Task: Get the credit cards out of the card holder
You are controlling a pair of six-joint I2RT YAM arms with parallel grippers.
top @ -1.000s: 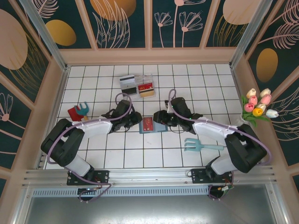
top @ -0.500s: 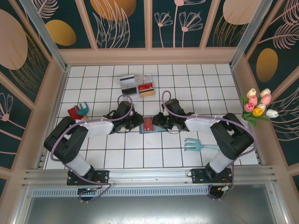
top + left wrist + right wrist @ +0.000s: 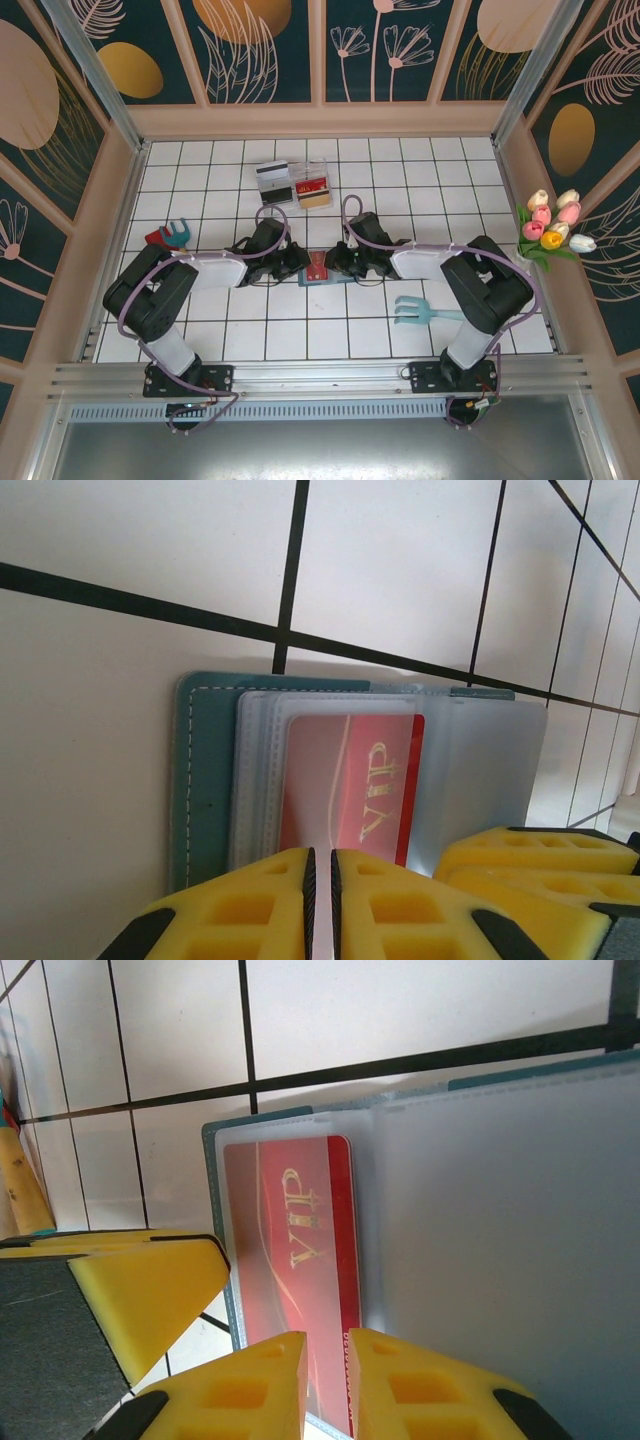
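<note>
While the red card [image 3: 285, 1230] sits inside its clear sleeve in the card holder [image 3: 205, 780], I judge the task to be at an early step. That card is not out yet, and I cannot see whether more cards hide under the frosted leaves.

Nearest me, my bases sit at the near edge of the surface [image 3: 300, 340], and a light teal fork toy [image 3: 428, 312] lies near the right one. From there my left arm [image 3: 200, 272] and right arm [image 3: 440, 268] fold low and reach inward. The wrists face each other across the holder, which lies open in the middle of the surface.

My left jaws come in from the left, drawn almost together. Their yellow pads [image 3: 250, 905] leave only a slit with a thin pale edge in it, which I take for a sleeve leaf of the holder, pinched. My right jaws come in from the right, narrowed to a slot around the card's bare red edge where it pokes out of the sleeve. I read that as getting ready to pinch the card.

What remains is to pinch the card and draw it out sideways while the left side steadies the holder, then check for others.

Farther off, a clear tray [image 3: 305, 170] holds a few cards [image 3: 315, 188], with a striped white card [image 3: 272, 178] in its left part. Those may already be out of the holder, though I cannot tell.
</note>
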